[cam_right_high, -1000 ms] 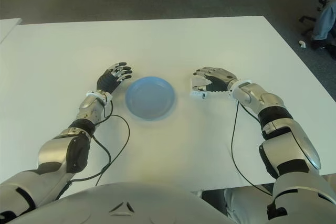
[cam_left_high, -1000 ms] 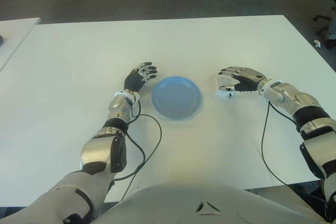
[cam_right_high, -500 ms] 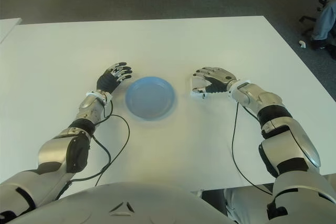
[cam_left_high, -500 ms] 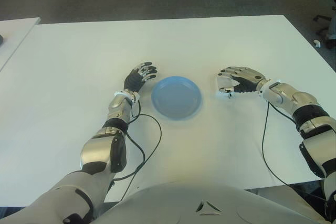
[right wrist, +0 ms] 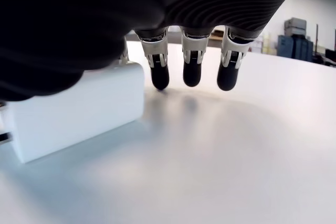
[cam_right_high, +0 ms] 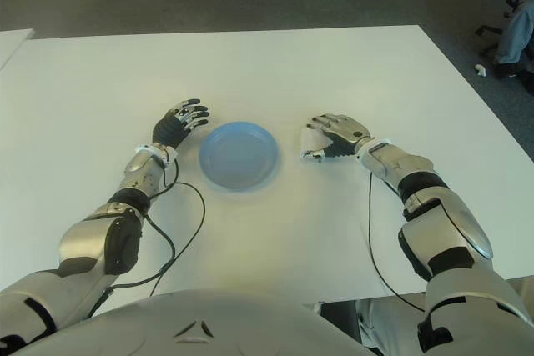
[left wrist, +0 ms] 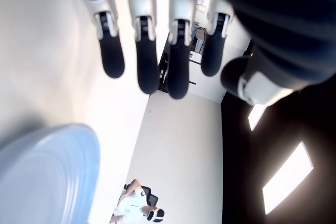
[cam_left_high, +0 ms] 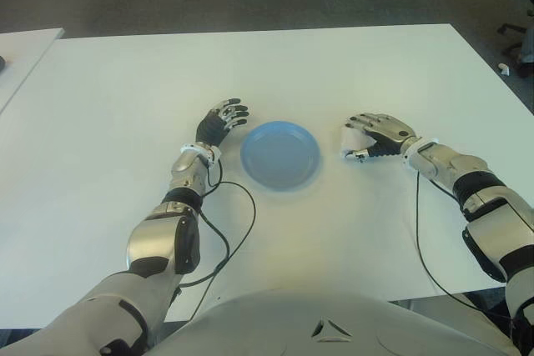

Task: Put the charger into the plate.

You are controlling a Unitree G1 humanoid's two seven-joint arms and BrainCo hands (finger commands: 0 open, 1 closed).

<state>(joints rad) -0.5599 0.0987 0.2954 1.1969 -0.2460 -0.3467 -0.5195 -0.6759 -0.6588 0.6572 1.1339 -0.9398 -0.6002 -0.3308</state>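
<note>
A white charger (right wrist: 79,108) lies flat on the white table (cam_left_high: 334,72), a short way right of the round blue plate (cam_left_high: 279,154). My right hand (cam_left_high: 367,141) hovers low over the charger and covers most of it in the eye views. The right wrist view shows three fingertips (right wrist: 191,74) pointing down at the table just past the charger's edge, not clamped on it. My left hand (cam_left_high: 224,121) shows just left of the plate, fingers spread and holding nothing. The plate (left wrist: 47,177) has nothing in it.
Black cables (cam_left_high: 242,231) run from both wrists back across the table toward my body. A second white table (cam_left_high: 25,47) stands at the far left. A chair base (cam_left_high: 517,39) shows on the dark floor at the far right.
My right hand has turned and dropped lower over the charger, and the forearm has swung nearer to my body. The charger, plate and left hand have not moved.
</note>
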